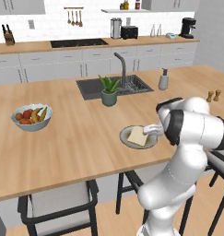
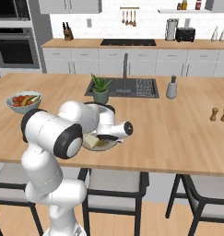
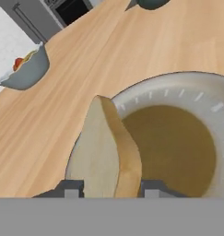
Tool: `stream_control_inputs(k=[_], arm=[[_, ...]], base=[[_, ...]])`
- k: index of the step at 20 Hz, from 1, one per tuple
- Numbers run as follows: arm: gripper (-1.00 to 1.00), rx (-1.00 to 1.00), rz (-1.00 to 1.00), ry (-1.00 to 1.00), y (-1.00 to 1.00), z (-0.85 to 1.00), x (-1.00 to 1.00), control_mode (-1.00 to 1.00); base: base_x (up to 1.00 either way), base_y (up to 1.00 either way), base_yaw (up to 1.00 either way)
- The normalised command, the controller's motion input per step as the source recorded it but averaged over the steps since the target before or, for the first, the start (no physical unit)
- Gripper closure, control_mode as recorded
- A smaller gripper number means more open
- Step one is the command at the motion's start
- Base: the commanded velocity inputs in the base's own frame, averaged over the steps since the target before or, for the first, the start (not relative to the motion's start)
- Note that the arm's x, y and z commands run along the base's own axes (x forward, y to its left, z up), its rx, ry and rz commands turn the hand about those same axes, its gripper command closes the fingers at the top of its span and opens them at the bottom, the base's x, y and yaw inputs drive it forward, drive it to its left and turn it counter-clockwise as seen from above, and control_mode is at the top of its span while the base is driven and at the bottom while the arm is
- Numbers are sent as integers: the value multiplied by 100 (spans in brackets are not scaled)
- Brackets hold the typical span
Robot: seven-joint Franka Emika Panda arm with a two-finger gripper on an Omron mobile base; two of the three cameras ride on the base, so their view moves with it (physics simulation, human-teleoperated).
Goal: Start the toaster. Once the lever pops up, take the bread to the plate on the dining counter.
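Hand view looks down at the plate (image 3: 187,92), and the bread (image 3: 104,152) stands on its edge between the two fingers (image 3: 72,189). One finger shows on each side of the slice, right at its lower end. I cannot tell if they press on the bread or have let go, because the spot where they meet it is at the very bottom of the picture.

From the left base view, the bread (image 1: 138,136) is over the plate (image 1: 125,138), close to the near edge of the big wood desk (image 1: 53,143). That is the right place for it, so the carrying part looks almost done. The gripper (image 1: 152,130) reaches in from the side, low over the plate, so the slice can go down softly and not drop.

Far back by the white wall sits the black toaster (image 1: 129,32); its job looks done.

A bowl of fruit (image 1: 32,117) and a small plant (image 1: 109,91) are well apart from the plate, so nothing is in the way.

I think the next move is to let go fully and lift away without knocking the slice off the plate
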Motion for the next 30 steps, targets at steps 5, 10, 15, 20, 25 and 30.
stream_control_inputs(k=[5, 10, 15, 20, 25, 30], arm=[[-100, -6, -11, 0, -6, -3, 18, -100], [-100, -15, -16, 0, -2, -4, 17, -100], [-100, -23, -19, 0, 0, -9, 27, -100], [-100, -25, -18, 0, 0, 5, 14, -100], [-100, -19, -14, -3, 0, 65, -3, -100], [-100, -5, -8, 0, 0, 98, -33, -100]], base=[[0, 0, 0], [0, 0, 0], [0, 0, 0], [0, 0, 0], [0, 0, 0], [0, 0, 0]])
